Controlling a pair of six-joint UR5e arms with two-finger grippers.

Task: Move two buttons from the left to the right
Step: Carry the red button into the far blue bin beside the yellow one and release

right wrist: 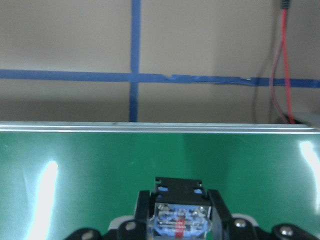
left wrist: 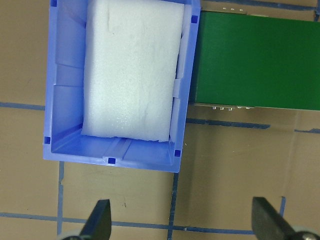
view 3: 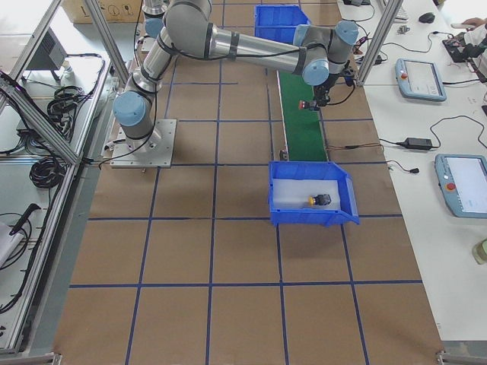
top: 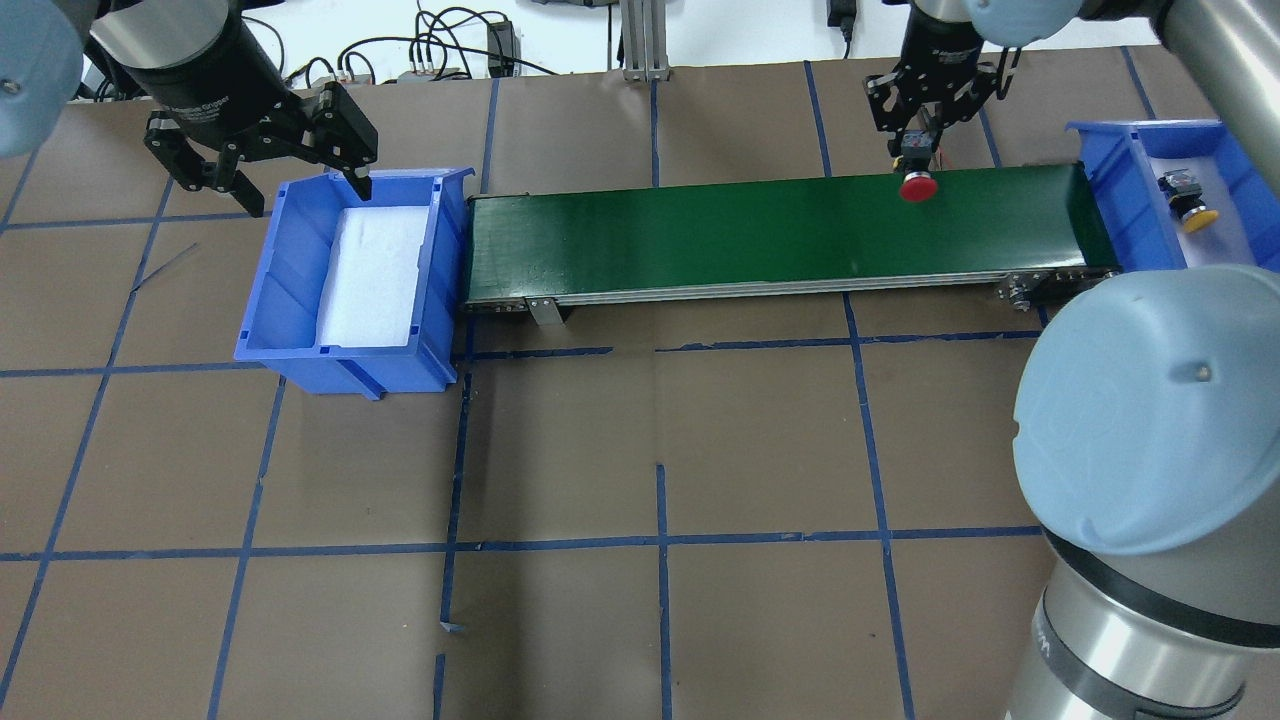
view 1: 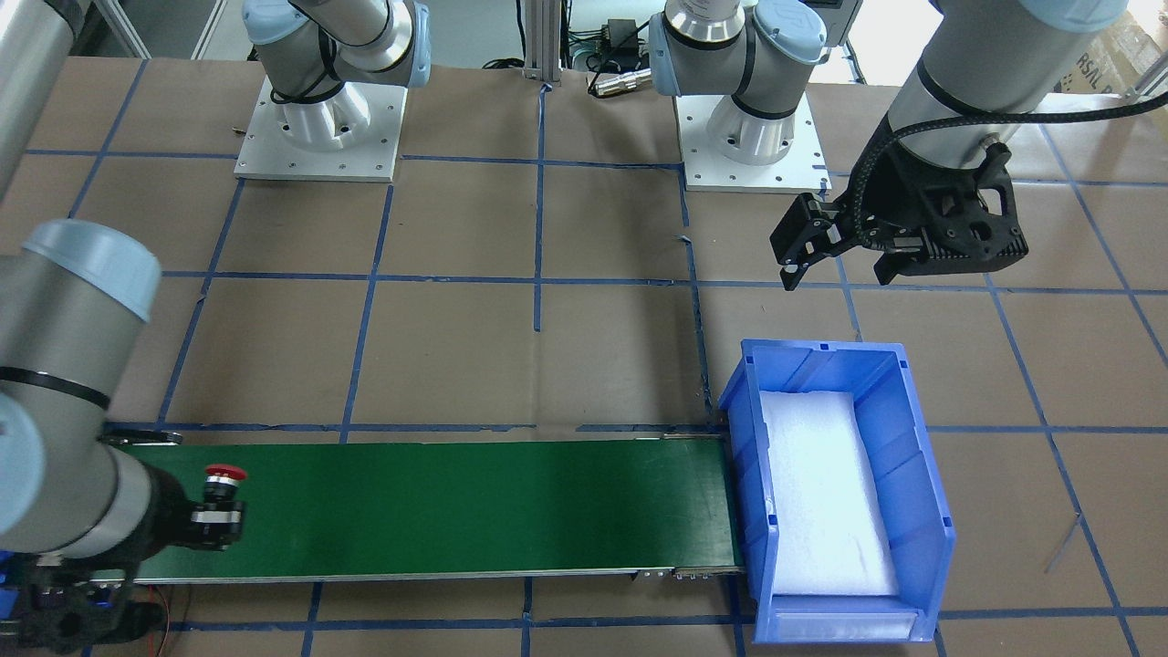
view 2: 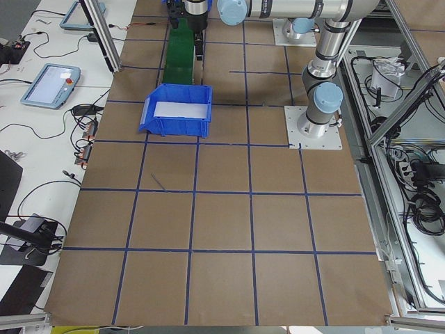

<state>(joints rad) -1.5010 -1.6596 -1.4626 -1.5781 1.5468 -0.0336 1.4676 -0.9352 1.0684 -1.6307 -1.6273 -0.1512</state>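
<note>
The red button (top: 918, 187) is over the green conveyor belt (top: 760, 235), near its end on my right. My right gripper (top: 915, 150) is shut on its silver-grey contact block (right wrist: 177, 216). From the front the red cap (view 1: 224, 473) points away from the right gripper (view 1: 215, 522). The button does not touch the belt. The yellow button (top: 1190, 200) lies in the blue bin (top: 1110, 170) past that end, also seen from the right side as the yellow button (view 3: 316, 200). My left gripper (top: 300, 195) hangs open and empty above the far rim of the other blue bin (top: 275, 340).
The left bin (left wrist: 65, 95) holds only a white foam pad (left wrist: 132, 70) and butts against the belt's left end (left wrist: 255, 60). Both arm bases (view 1: 319, 128) stand on white plates behind the belt. A red wire (right wrist: 286, 60) runs beyond the belt's far edge.
</note>
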